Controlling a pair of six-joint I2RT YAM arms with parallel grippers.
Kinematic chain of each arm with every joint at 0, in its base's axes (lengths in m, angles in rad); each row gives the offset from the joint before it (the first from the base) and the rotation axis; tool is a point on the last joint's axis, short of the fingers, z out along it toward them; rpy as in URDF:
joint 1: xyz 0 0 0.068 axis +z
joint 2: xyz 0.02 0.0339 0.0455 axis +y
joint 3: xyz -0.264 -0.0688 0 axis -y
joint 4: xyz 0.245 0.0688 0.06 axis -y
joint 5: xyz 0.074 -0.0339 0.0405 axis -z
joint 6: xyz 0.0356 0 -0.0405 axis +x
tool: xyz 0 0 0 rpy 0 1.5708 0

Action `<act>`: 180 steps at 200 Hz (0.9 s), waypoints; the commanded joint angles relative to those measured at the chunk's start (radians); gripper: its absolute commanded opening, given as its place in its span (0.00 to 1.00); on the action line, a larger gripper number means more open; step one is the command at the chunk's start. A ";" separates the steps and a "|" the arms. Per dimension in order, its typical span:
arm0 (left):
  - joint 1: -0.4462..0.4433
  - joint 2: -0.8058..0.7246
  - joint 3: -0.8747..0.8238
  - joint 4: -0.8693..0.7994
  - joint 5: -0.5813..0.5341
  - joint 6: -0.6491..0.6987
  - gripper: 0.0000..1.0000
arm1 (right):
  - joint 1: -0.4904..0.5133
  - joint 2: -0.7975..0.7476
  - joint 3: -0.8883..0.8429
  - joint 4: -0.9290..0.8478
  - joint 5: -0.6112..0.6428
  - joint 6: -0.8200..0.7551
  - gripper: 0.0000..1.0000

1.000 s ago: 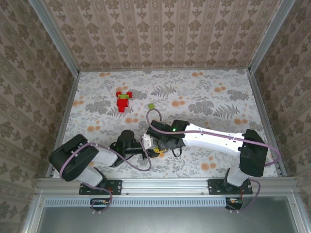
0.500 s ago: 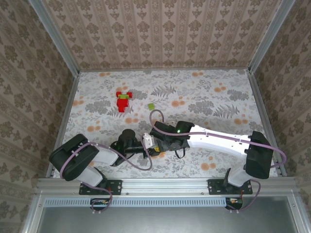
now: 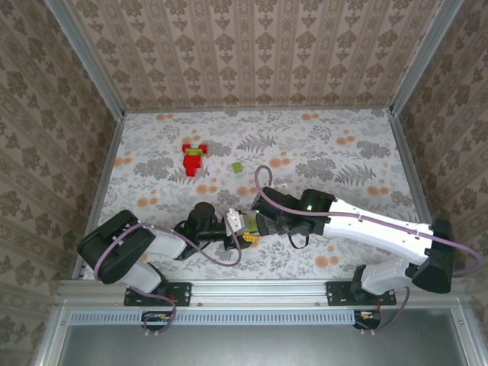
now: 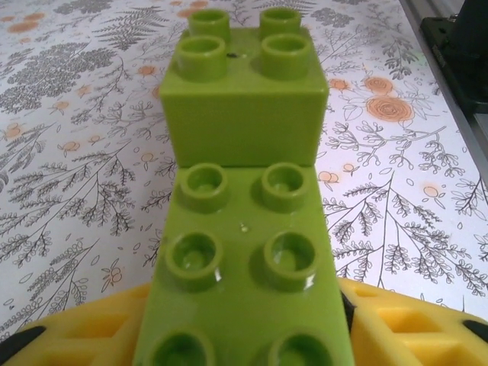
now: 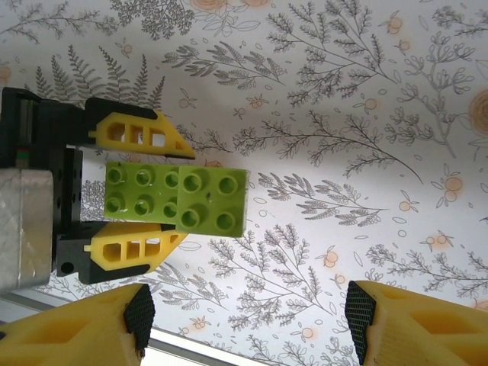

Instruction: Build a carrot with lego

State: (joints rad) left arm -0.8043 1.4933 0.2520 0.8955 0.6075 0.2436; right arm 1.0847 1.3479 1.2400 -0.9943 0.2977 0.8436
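Observation:
A light green oblong lego point(image 4: 244, 267) carries a square green lego point(image 4: 245, 99) pressed onto its far end. My left gripper point(image 4: 244, 335) points right, low over the table, and its yellow fingers point(image 5: 137, 133) flank the oblong brick. A thin gap shows along one side, so the jaws stand slightly apart. The joined green bricks point(image 5: 179, 197) lie below my right gripper point(image 5: 249, 316). That gripper is open and holds nothing. From above, the left gripper point(image 3: 242, 235) and right gripper point(image 3: 259, 223) sit close together at the table's near middle. The carrot is out of view.
A cluster of red lego with a green piece point(image 3: 194, 158) lies at the far left of the flowered table point(image 3: 343, 152). A small green brick point(image 3: 237, 167) sits alone to its right. Metal rails and patterned walls enclose the table.
My right gripper has drawn back to the right, away from the green bricks, and its arm has swung outward. The left jaws have eased apart around the oblong brick.

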 commanded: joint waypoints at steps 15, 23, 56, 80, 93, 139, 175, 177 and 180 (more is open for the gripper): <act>0.001 -0.012 -0.003 -0.035 0.009 0.007 0.84 | 0.000 -0.016 -0.051 -0.055 0.027 0.003 0.70; 0.001 -0.025 -0.006 -0.039 0.020 0.006 0.99 | 0.000 -0.006 -0.059 -0.055 0.023 0.005 0.70; 0.004 -0.118 -0.048 -0.032 0.075 -0.011 1.00 | -0.001 0.030 -0.101 -0.027 0.002 0.009 0.70; 0.004 -0.191 -0.079 -0.036 0.087 -0.035 1.00 | -0.011 0.036 -0.134 0.011 -0.015 0.006 0.70; 0.004 -0.224 -0.100 -0.031 0.078 -0.053 1.00 | -0.026 0.067 -0.154 0.033 -0.028 0.002 0.70; -0.022 -0.251 -0.122 -0.039 0.013 -0.089 1.00 | -0.097 0.064 -0.214 0.104 -0.060 -0.042 0.69; -0.039 -0.281 -0.118 -0.085 -0.065 -0.094 1.00 | -0.145 0.058 -0.247 0.156 -0.081 -0.077 0.68; -0.040 -0.284 -0.119 -0.085 -0.069 -0.094 1.00 | -0.147 0.059 -0.248 0.159 -0.083 -0.079 0.68; -0.041 -0.289 -0.121 -0.086 -0.077 -0.094 1.00 | -0.151 0.059 -0.249 0.163 -0.085 -0.081 0.68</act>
State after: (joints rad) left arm -0.8337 1.2415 0.1429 0.8391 0.5964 0.1719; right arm 0.9585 1.4151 1.0119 -0.8764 0.2443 0.8009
